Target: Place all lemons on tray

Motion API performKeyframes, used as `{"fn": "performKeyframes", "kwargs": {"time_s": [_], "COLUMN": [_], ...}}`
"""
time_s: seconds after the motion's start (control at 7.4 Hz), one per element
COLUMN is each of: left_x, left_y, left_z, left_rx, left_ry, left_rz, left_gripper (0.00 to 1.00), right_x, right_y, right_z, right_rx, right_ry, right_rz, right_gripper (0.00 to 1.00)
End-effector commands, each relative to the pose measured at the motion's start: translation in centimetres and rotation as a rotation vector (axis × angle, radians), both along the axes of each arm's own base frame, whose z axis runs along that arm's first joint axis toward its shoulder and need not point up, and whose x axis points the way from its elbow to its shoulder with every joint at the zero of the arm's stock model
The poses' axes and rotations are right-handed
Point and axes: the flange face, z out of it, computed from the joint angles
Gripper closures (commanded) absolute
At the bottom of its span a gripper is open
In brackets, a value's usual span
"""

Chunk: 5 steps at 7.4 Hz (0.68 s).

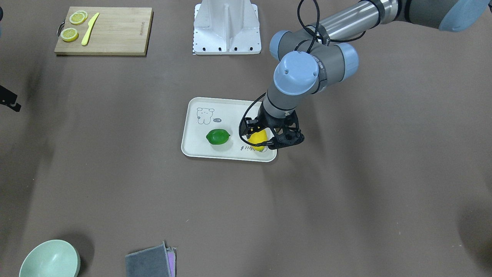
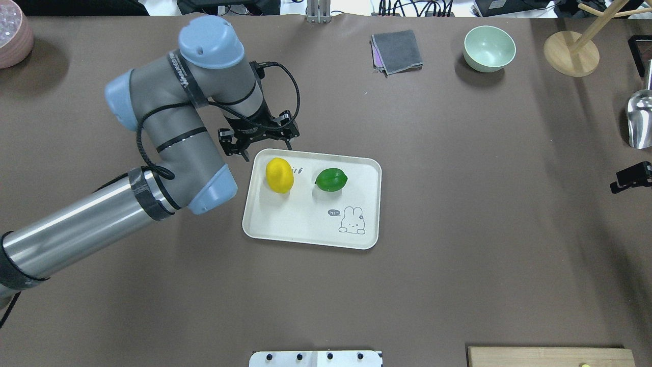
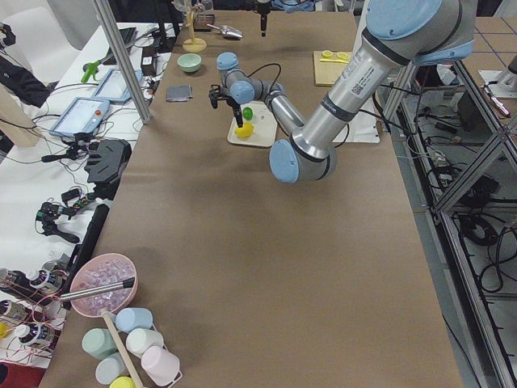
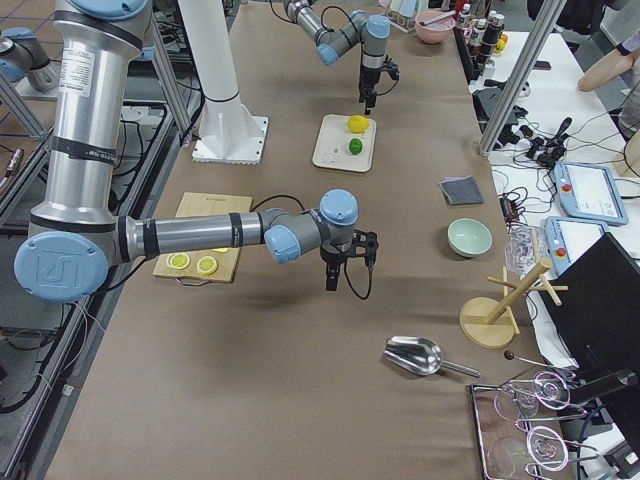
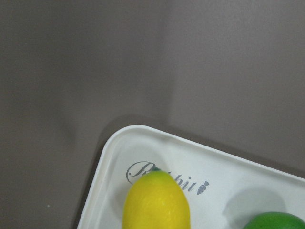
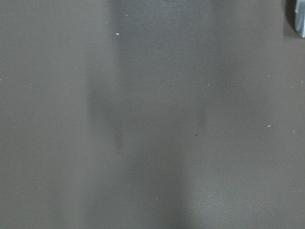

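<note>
- Yellow lemon (image 2: pixel 279 175): lies on its side in the tray (image 2: pixel 310 229), near the corner with the script, its long axis running roughly across the tray's short side. Nothing touches it.
- Green lemon (image 2: pixel 331 179): lies just beside the yellow one on the tray floor, apart from it and closer to the middle. With both fruits inside the rim, the task looks complete.
- Handling, judged from appearance: both fruits look firm, smooth-skinned and light enough for a two-finger grasp.
  - The green one is glossy and may slip.
  - The oval shape suggests either would roll if nudged on the flat floor, though the raised rim should contain it.
- Where to hold: probably across the short waist, with the fingers on opposite flanks. The pointed tips give little contact and would let the fruit pivot.
- Left claw (image 2: pixel 267 150): fingers spread wide and holding nothing. It hangs over the tray's far corner next to the yellow lemon, raised clear of both the fruit and the rim. Its wrist camera looks down on that corner and the lemon's tip.
- Right claw (image 4: pixel 345 268): points down over bare table (image 2: pixel 458 229), well apart from the tray. Its fingers are spread apart, and its wrist camera shows only table.
</note>
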Motion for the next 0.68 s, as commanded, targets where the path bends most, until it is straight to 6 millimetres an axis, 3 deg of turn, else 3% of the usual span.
{"fn": "performKeyframes", "kwargs": {"time_s": [0.0, 0.14, 0.27, 0.54], "left_x": [-10.1, -13.8, -17.1, -23.7], "left_y": [0.5, 2.1, 2.6, 4.6], "left_z": [4.5, 8.8, 12.4, 20.6], "left_rx": [0.028, 0.090, 0.124, 0.167], "left_ry": [0.034, 0.017, -0.009, -0.069], "left_rz": [0.026, 0.069, 0.088, 0.138], "left_gripper": [0.02, 0.02, 0.02, 0.02], "right_x": [4.1, 6.1, 7.4, 9.7], "right_y": [-0.7, -1.1, -1.2, -1.5], "right_z": [2.0, 2.4, 2.9, 3.0], "right_rx": [-0.028, 0.047, 0.108, -0.006], "right_ry": [0.052, 0.102, 0.159, 0.169], "right_rz": [0.004, -0.030, -0.061, -0.033], "right_gripper": [0.00, 0.00, 0.00, 0.00]}}
